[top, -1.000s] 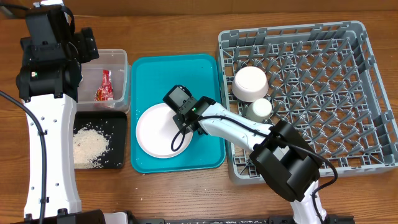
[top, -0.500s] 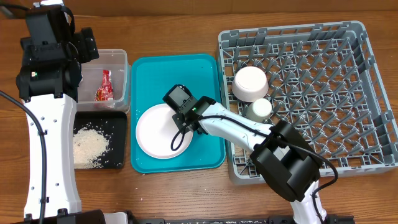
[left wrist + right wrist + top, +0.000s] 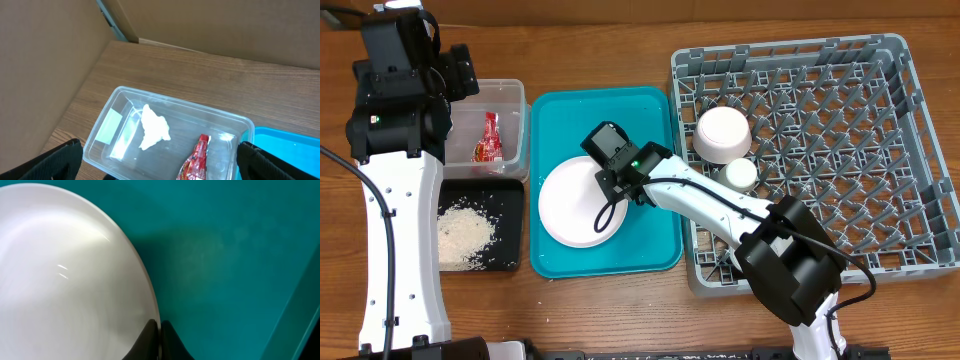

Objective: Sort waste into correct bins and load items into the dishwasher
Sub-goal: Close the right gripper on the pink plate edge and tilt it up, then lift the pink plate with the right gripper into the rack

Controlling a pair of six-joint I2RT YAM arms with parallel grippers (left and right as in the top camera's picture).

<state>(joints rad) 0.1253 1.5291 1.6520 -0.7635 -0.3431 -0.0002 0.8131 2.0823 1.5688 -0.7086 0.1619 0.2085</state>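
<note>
Between the closed fingertips of the right gripper (image 3: 159, 331) sat the thin rim of the plate (image 3: 65, 280), which rested on the teal tray (image 3: 225, 255) directly under the hand; stiff, glossy, probably slippery and breakable, it looked best held firmly by that edge.

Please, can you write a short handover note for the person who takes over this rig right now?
Left gripper: jaws open, empty, above the clear tub.
Right gripper: jaws shut on the rim of the plate, on the teal tray.
Done: tissue and wrapper in the tub; rice in the black tray; bowl and cup in the rack.
To do: put the plate into the rack. No chopsticks in view.
</note>
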